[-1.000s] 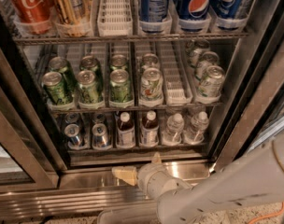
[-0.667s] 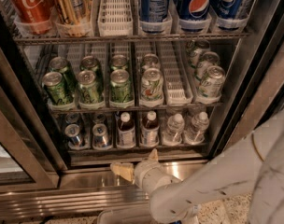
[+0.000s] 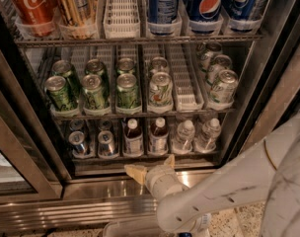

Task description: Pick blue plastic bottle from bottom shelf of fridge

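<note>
The fridge [image 3: 26,132] stands open in the camera view. Its bottom shelf [image 3: 140,157] holds two silver-blue cans [image 3: 78,142] at the left. In the middle are two small bottles of dark liquid with white caps and pale labels, one [image 3: 133,137] next to the other [image 3: 158,135]. Two clear water bottles [image 3: 183,136] are at the right. My gripper [image 3: 152,166] is just in front of and below the shelf's front edge, under the two dark bottles. It is open and empty, with its tan fingertips [image 3: 135,172] spread and touching nothing.
The shelf above holds green cans [image 3: 94,90] and an empty white lane [image 3: 182,83]. The top shelf holds cola cans [image 3: 29,4] and blue cans [image 3: 205,4]. The steel sill [image 3: 91,191] lies below the gripper. The door frame [image 3: 278,83] is at the right.
My arm has pushed the gripper forward and slightly right, from over the steel sill to the bottom shelf's front edge. The bottles and cans have not moved.
</note>
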`<state>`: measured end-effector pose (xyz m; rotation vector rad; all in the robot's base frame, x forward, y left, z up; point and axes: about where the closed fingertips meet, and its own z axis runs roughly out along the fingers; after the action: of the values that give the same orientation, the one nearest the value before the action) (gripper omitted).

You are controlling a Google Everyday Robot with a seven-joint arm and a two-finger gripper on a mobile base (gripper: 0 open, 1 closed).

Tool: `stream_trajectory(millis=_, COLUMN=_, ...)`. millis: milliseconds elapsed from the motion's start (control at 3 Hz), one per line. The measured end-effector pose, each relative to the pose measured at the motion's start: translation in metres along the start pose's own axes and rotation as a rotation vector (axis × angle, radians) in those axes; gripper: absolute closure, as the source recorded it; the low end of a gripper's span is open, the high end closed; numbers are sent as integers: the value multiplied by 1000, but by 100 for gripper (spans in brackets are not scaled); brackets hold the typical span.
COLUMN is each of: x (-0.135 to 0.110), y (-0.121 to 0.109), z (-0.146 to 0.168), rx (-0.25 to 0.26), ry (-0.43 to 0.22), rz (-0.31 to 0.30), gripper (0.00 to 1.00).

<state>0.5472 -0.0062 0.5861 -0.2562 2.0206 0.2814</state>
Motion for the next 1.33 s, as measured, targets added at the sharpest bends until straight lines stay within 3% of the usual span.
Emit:
stream_trajectory(millis=333, x=-16, y=-9, z=0, rx=25, ry=6, rz=32, gripper=0)
stream_trajectory(millis=1000, x=-15, y=-6, z=-1, rx=9, ry=-1, rz=57, gripper=0)
stream_trajectory(millis=1333, x=-5, y=0, z=4, rx=25, ry=-27, rz=89, gripper=0)
